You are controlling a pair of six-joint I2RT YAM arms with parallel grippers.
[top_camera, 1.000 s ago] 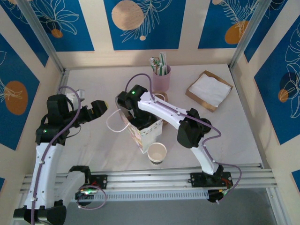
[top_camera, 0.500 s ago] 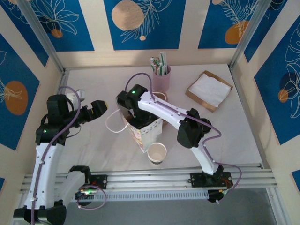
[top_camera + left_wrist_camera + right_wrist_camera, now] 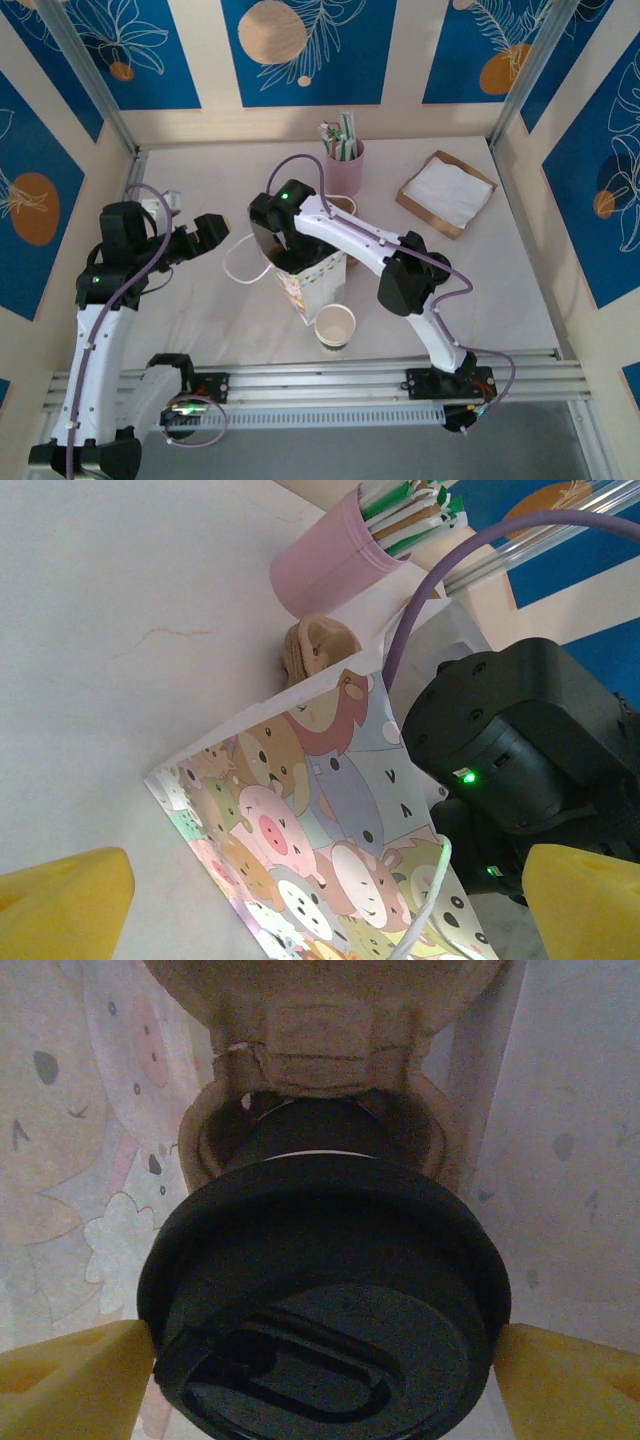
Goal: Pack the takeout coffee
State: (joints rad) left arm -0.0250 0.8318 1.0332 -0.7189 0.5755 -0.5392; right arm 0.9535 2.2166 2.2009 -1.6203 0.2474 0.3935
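We are seating the takeout coffee squarely in the carrier inside the bag, right gripper flanking its lid, whether pinching we cannot tell, left gripper spread.

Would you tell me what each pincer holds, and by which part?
Left pincer: nothing. Right pincer flanks the takeout coffee at its lid rim; whether it grips cannot be told.

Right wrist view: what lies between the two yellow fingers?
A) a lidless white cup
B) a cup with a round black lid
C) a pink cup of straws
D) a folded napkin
B: the takeout coffee, seen from above its black lid, lies between the right gripper's fingers, with a brown pulp carrier behind it.
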